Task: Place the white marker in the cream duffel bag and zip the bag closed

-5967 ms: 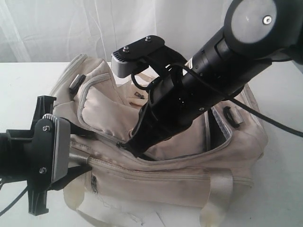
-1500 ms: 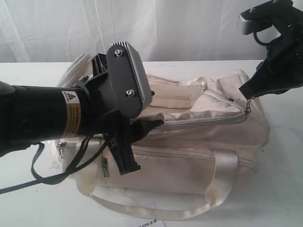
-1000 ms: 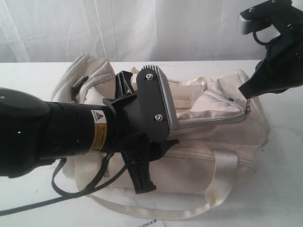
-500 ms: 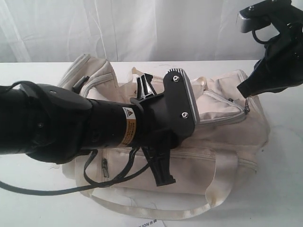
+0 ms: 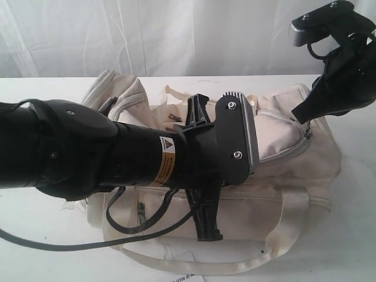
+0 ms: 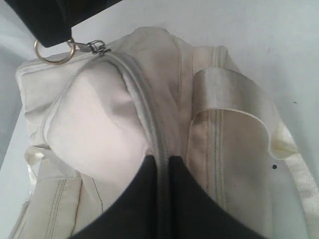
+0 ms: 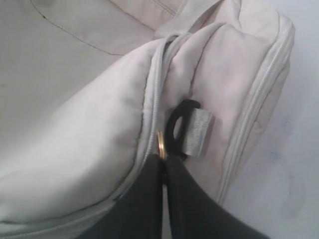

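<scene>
The cream duffel bag lies on the white table, and its grey top zipper is still partly open. My left gripper is shut, pinching the zipper seam on top of the bag. My right gripper is shut on the gold ring of the zipper pull at the bag's right end. In the exterior view that right gripper hangs above the pull. The white marker is out of view.
My left arm crosses the front of the bag and hides most of it. A black clip on grey webbing sits beside the pull. An off-white webbing handle loops down at the front. A paper sheet lies at the table's near edge.
The bag, open six seconds ago with my right arm over it, is still partly open. My left arm has swept rightward across the bag. The right gripper stayed on the pull.
</scene>
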You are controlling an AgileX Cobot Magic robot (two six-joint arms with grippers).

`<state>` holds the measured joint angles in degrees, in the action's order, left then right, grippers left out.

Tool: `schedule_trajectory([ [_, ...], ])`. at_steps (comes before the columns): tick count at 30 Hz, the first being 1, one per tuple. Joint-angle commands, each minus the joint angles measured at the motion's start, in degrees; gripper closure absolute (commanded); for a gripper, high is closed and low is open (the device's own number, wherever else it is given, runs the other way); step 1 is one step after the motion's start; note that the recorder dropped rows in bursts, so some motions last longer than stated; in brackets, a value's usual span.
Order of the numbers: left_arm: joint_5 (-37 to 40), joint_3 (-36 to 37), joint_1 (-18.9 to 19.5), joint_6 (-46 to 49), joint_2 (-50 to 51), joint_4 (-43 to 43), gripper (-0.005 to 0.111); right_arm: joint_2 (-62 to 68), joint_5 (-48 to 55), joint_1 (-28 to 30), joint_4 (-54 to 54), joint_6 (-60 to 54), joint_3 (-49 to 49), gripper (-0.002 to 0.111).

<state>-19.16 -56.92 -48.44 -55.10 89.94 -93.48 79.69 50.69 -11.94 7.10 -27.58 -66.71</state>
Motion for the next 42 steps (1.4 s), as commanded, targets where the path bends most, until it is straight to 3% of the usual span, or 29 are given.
schedule_trajectory([
  [1, -2.16, -0.48, -0.29, -3.37, -0.61, -3.58, 0.107, 0.32, -4.11, 0.54, -3.20, -0.63, 0.04, 0.108],
  [5, -2.30, -0.48, -0.29, -8.38, -0.61, -6.47, 0.107, 0.42, -6.07, 0.54, -5.21, -0.63, 0.04, 0.108],
  [15, -5.25, -0.25, -0.29, -8.50, -0.61, -6.47, 0.107, 0.56, -10.87, 0.54, -12.71, 2.32, 0.04, 0.108],
  [26, -5.80, 1.58, -0.29, -10.05, -0.61, -6.47, 0.107, 0.70, -18.86, 0.54, -14.86, 2.32, -0.06, 0.108],
  [42, -6.47, 4.27, -0.29, -8.96, -0.61, -6.47, 0.107, 7.94, -20.79, 0.54, -14.86, 2.32, -6.33, 0.108],
])
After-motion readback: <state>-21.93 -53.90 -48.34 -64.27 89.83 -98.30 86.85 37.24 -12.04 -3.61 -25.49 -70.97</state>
